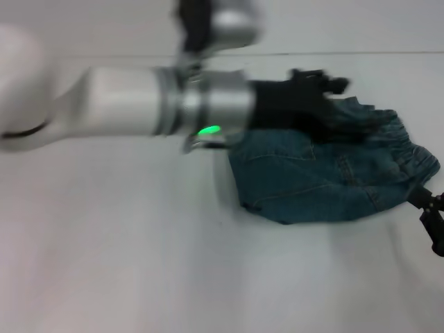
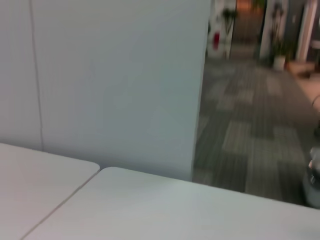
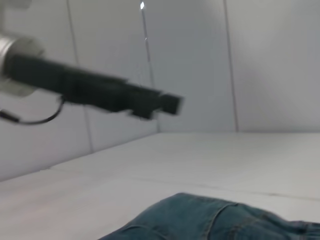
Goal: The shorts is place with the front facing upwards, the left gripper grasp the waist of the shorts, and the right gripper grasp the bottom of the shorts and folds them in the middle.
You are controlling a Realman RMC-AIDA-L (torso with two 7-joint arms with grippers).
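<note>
One pair of blue-green faded denim shorts lies folded in a heap on the white bench, toward the robot's right side, with its ruffled elastic waist turned to the far right. The leg hems are hard to make out; the cartoon and pale patches are not visible in this bundle. Two black two-fingered grippers show. The left gripper reaches across from the left on a white and silver arm and hangs above the far edge of the shorts; its image is smeared, but its fingers are wide apart and it is clear of the cloth. The right gripper is cut off by the picture's right edge, just beside the near right corner of the shorts; its fingers' state cannot be told. The right wrist view shows denim low in front and the left gripper raised clear above the bench. The left wrist view shows only bench, a white wall panel and carpeted floor.
</note>
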